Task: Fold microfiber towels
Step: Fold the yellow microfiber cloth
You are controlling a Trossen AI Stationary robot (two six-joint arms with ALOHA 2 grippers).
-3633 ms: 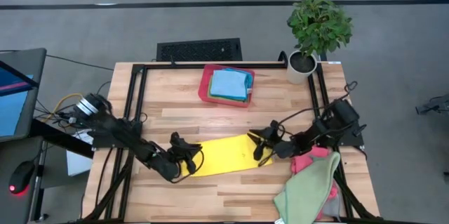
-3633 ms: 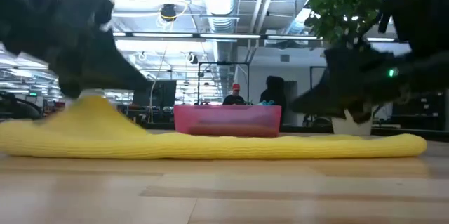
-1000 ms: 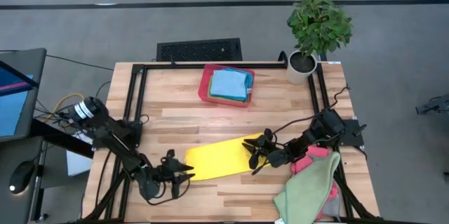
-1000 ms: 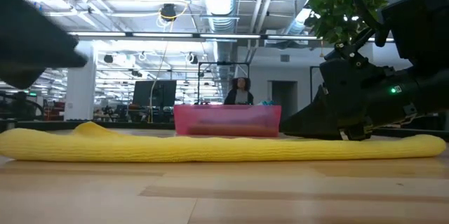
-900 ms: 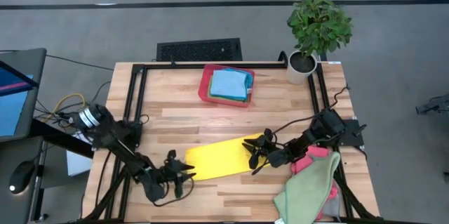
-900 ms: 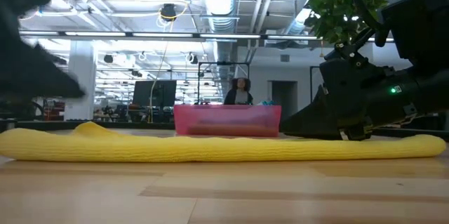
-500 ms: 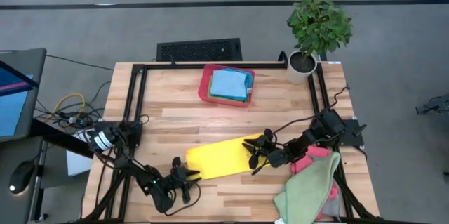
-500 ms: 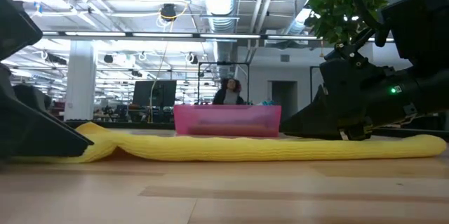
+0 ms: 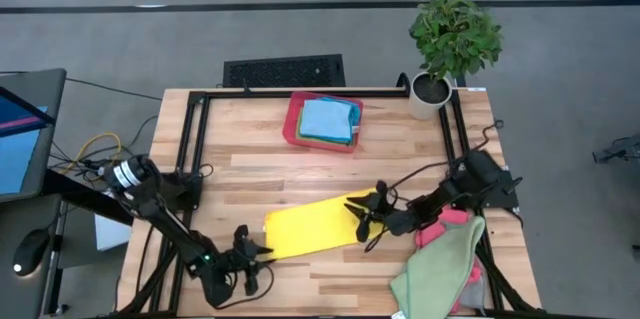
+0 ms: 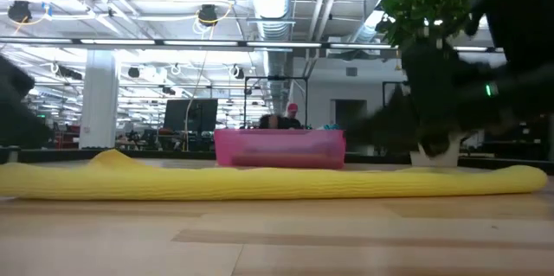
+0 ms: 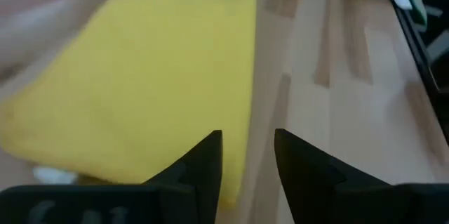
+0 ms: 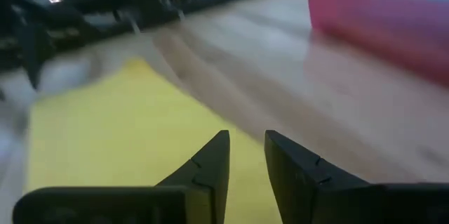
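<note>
High view: yellow towel (image 9: 312,229) between tools.

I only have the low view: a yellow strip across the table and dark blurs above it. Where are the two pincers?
Observer: From above, the left pincer sits by the left end of the yellow towel; the right pincer is over its right end.
Operator: Is either holding anything?
Observer: No. Both wrist views show a gap between the fingers with nothing in it.
Operator: What's in the tray behind?
Observer: A folded light blue towel lies in the tray.
</note>
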